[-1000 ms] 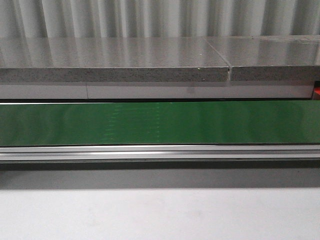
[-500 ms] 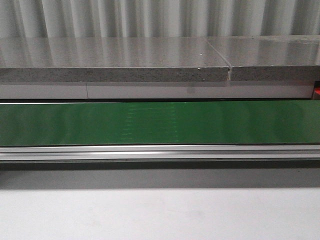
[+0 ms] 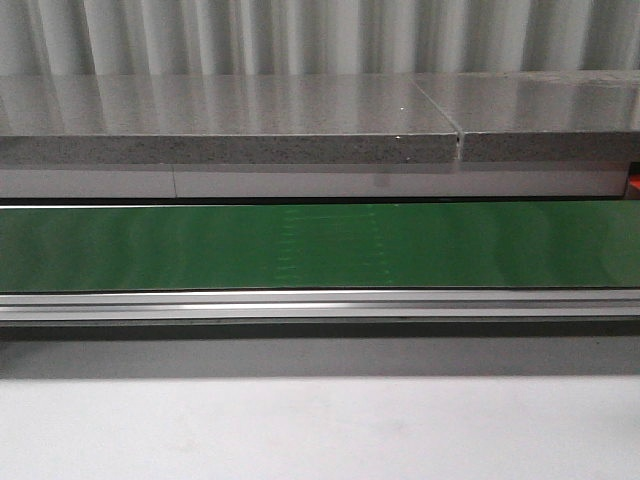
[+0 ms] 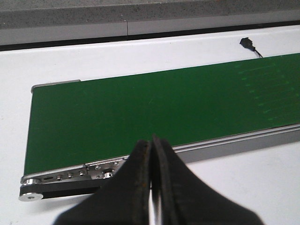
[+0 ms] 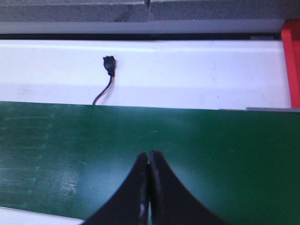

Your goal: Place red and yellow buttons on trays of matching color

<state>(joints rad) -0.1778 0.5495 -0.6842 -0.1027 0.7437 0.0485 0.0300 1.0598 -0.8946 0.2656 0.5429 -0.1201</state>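
Note:
No red or yellow button shows in any view. A red tray (image 5: 291, 61) shows only as an edge strip in the right wrist view, beyond the belt's far edge; a sliver of red (image 3: 634, 183) also sits at the front view's right border. The yellow tray is out of view. My left gripper (image 4: 151, 140) is shut with nothing in it, over the near rail at one end of the green conveyor belt (image 4: 140, 112). My right gripper (image 5: 149, 153) is also shut and empty, hovering above the green belt (image 5: 211, 140). Neither arm appears in the front view.
The green belt (image 3: 320, 245) runs across the front view with a metal rail (image 3: 320, 305) along its near side. Behind it lies a grey stone shelf (image 3: 230, 125). A small black sensor with a wire (image 5: 108, 63) sits on the white surface past the belt.
Faint light marks on the belt's surface have drifted to the right in the front view. Nothing else has moved.

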